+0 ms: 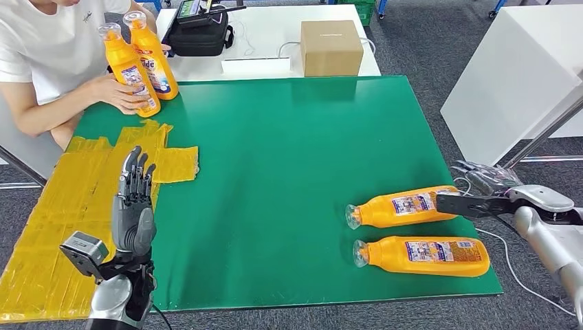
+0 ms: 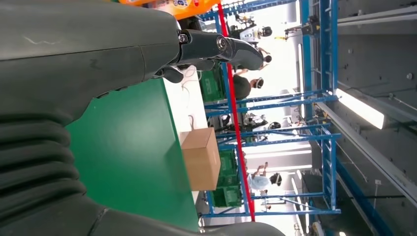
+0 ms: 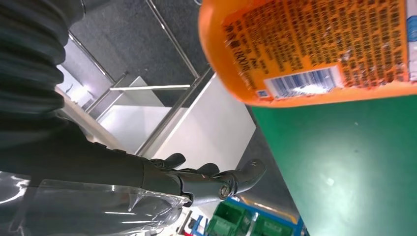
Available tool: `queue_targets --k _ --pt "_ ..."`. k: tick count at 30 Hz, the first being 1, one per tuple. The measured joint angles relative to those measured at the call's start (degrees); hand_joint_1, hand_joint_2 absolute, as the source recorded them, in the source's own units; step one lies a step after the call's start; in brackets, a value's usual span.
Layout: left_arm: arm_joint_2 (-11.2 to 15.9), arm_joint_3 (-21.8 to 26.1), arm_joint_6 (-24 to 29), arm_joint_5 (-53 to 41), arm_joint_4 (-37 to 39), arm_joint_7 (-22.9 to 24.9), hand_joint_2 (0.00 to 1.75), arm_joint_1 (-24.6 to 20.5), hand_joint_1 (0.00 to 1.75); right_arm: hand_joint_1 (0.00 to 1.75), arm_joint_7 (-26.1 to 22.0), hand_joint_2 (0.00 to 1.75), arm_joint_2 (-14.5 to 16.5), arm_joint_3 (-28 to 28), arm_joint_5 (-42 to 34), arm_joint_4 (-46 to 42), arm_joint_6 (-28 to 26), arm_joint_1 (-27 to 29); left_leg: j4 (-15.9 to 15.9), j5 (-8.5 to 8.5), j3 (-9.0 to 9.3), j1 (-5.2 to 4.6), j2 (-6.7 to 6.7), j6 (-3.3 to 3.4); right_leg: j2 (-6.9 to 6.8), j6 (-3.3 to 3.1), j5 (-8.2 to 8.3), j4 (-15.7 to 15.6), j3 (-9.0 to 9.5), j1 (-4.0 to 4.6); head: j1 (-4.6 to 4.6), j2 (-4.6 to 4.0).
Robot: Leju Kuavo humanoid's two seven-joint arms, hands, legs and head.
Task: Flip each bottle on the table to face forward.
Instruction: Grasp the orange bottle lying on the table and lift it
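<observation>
While nothing is held, the right hand (image 1: 474,204) is stretched flat, fingers extended, near the base of one lying orange bottle (image 1: 402,208); a second lying bottle (image 1: 423,256) is seen just beside it. Fingers spread, the left hand (image 1: 134,199) is raised, well apart from two upright bottles (image 1: 141,58) steadied by a person's hand (image 1: 118,93).

head high over green table (image 1: 289,172) (wrists close)
</observation>
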Motion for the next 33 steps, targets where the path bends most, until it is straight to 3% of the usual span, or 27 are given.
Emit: queue_targets --k 13,21,33 --pt "-0.02 -0.07 0.02 0.54 0.57 -0.08 1.75 -0.15 0.0 0.0 -1.14 1.75 2.4 1.95 -0.38 3.77 -0.77 -1.4 0.0 0.0 0.01 0.0 0.03 0.0 0.01 0.0 0.0 0.0 0.01 0.0 -0.01 0.0" --pt "-0.19 -0.17 0.18 1.1 0.87 -0.13 1.75 -0.6 0.0 0.0 -0.52 1.75 8.41 3.61 0.72 8.5 -5.88 -2.32 0.0 0.01 0.02 0.08 0.02 -0.01 0.01 0.0 0.0 0.01 0.01 0.09 -0.01 0.0" --pt "-0.45 -0.52 0.37 1.44 1.39 -0.11 1.75 -1.06 0.0 0.05 -0.51 1.75 15.74 4.55 2.24 13.58 -8.78 -3.29 0.0 0.01 0.15 0.13 0.13 -0.02 0.06 0.0 0.0 0.01 0.1 0.12 0.02 0.0"
